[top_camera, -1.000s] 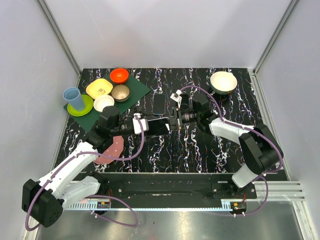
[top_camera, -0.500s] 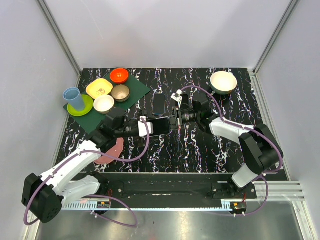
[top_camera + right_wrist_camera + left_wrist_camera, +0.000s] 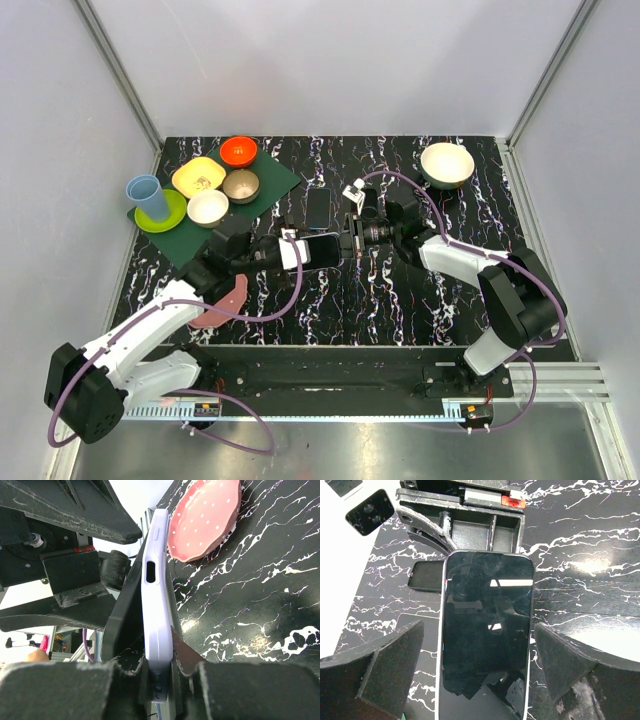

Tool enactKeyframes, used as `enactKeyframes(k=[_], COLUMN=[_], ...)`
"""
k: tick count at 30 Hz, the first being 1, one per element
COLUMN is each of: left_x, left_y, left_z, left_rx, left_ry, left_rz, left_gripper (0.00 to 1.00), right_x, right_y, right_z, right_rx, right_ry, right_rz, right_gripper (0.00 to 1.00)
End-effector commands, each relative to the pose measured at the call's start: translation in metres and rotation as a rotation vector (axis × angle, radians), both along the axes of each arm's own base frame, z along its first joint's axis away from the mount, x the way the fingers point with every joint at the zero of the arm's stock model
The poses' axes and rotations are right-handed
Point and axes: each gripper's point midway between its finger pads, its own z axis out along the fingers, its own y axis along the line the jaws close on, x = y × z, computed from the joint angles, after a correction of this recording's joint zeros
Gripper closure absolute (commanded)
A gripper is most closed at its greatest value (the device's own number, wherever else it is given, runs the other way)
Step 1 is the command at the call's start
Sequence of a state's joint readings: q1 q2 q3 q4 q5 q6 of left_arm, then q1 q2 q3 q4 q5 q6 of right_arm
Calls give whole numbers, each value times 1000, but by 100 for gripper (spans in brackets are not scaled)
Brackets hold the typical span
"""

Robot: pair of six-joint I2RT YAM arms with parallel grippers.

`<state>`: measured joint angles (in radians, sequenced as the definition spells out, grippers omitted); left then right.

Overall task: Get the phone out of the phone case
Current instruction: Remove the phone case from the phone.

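Note:
The phone (image 3: 487, 635) shows its dark glass face, framed by the pale lilac phone case (image 3: 157, 605). It is held roughly flat above the table's middle (image 3: 322, 250). My right gripper (image 3: 159, 647) is shut on one end of the case, a finger on each flat side; from above the right gripper (image 3: 346, 243) is just right of the phone. A dark slab (image 3: 125, 615) leans off the case's left side; I cannot tell whether it is the phone. My left gripper (image 3: 479, 630) is open, fingers (image 3: 390, 665) apart from both long edges; from above the left gripper (image 3: 303, 250) sits at the phone's left end.
A second dark flat device (image 3: 320, 207) lies on the table just behind the grippers. A pink dotted plate (image 3: 222, 295) sits under the left arm. Bowls, a yellow dish and a blue cup (image 3: 147, 197) crowd the green mat (image 3: 275, 180) at back left. A white bowl (image 3: 447, 165) stands at back right.
My left gripper has moved right, still open, until its fingers flank the phone. The right gripper and the phone have stayed put.

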<state>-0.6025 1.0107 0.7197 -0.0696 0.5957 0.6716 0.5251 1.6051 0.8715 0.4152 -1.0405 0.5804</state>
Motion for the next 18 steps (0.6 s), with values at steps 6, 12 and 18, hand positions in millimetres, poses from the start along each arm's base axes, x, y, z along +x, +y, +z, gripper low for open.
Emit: enactKeyframes(k=[6, 12, 18], left_x=[3, 3, 4], left_y=[-7, -9, -11], left_z=[7, 4, 0], left_rx=[-27, -25, -18], left_ry=[-28, -17, -4], left_rz=[-8, -11, -12], left_gripper=[1, 1, 1], right_x=[5, 5, 4], right_y=[4, 4, 4], right_z=[39, 40, 41], right_rx=[86, 88, 91], right_ry=[-124, -125, -122], right_rz=[26, 24, 26], right_gripper=[100, 100, 100])
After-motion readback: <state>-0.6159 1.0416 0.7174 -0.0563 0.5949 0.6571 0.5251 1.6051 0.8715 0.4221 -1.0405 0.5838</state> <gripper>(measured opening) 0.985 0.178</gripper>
